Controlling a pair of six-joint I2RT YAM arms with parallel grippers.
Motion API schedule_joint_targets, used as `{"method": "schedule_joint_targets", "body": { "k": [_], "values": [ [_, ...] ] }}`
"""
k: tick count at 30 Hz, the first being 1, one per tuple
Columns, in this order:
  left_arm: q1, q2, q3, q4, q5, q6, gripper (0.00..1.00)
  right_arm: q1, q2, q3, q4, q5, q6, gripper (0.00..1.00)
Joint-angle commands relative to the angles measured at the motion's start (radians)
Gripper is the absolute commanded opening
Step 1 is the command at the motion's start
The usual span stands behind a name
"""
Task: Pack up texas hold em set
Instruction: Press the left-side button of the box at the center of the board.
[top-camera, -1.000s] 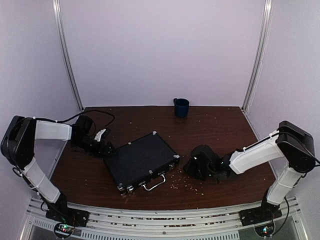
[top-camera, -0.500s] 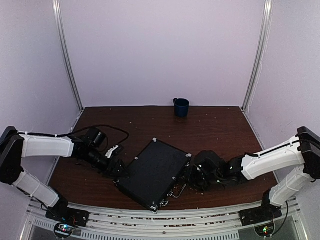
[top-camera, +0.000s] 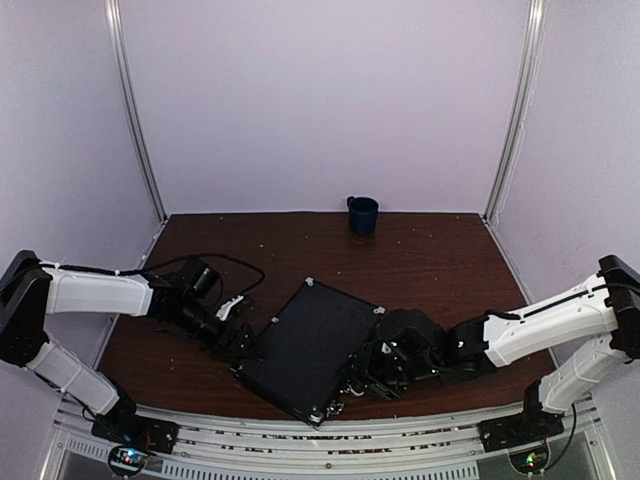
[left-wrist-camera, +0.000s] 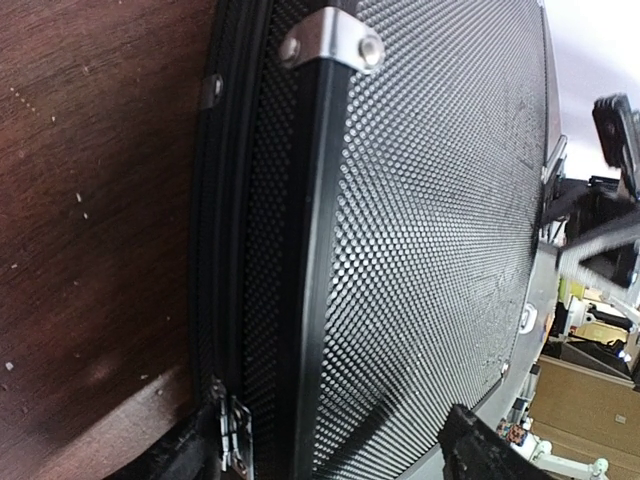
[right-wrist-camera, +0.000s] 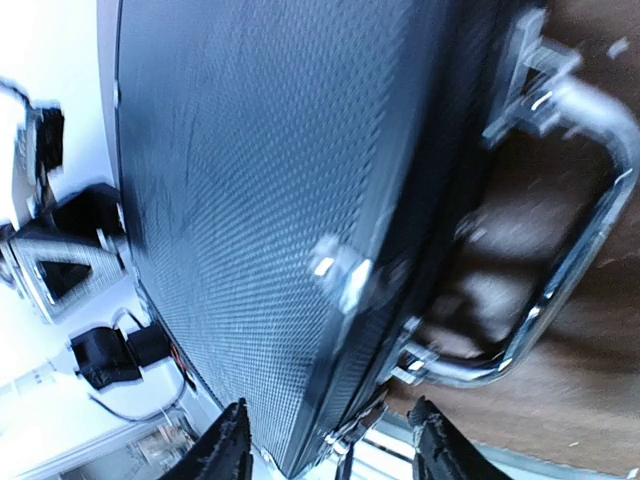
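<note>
Case (top-camera: 310, 348) now nearer front table (top-camera: 430, 255) edge

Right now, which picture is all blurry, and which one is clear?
Right wrist view: the case and its handle are smeared by blur, with white glare at the left. Left wrist view: crisp, each dimple on the case shows, with a soft sheen. Top external view: sharp, evenly lit.

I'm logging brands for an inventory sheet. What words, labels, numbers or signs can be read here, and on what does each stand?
No text can be read in any view.
The case: only dimpled black panels and silver fittings show, with no label.
The mug: it looks plain dark blue and is too small to show any fine print.
The boxes in the background of the left wrist view: too blurred to read.
</note>
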Motion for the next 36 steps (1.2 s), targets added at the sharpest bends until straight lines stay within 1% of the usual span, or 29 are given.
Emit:
{"method": "schedule_joint_targets", "body": {
  "k": [1, 5, 8, 11, 14, 18, 23, 28, 36],
  "values": [
    [-0.021, 0.014, 0.034, 0.009, 0.034, 0.031, 0.77, 0.04, 0.035, 0.039, -0.024, -0.034, -0.001, 0.52],
    [-0.021, 0.015, 0.027, 0.008, 0.034, 0.035, 0.77, 0.066, 0.047, 0.036, -0.008, -0.066, -0.013, 0.45],
    [-0.021, 0.02, 0.03, 0.005, 0.034, 0.042, 0.77, 0.091, 0.061, 0.046, -0.026, -0.095, -0.031, 0.37],
    [-0.021, 0.027, 0.036, -0.005, 0.029, 0.051, 0.77, 0.112, 0.058, 0.047, -0.08, -0.114, -0.051, 0.29],
    [-0.021, 0.03, 0.037, -0.009, 0.025, 0.054, 0.77, 0.121, 0.049, 0.022, -0.104, -0.124, -0.044, 0.25],
    [-0.021, 0.033, 0.04, -0.01, 0.025, 0.054, 0.77, 0.141, 0.05, -0.014, -0.074, -0.151, -0.029, 0.19],
    [-0.021, 0.038, 0.042, -0.01, 0.019, 0.053, 0.77, 0.147, 0.082, -0.022, -0.055, -0.148, -0.035, 0.18],
    [-0.021, 0.042, 0.049, -0.012, 0.02, 0.05, 0.77, 0.146, 0.138, -0.025, -0.042, -0.185, -0.04, 0.18],
    [-0.022, 0.047, 0.057, -0.012, 0.024, 0.046, 0.77, 0.107, 0.161, -0.045, -0.003, -0.191, -0.09, 0.18]
  ]
}}
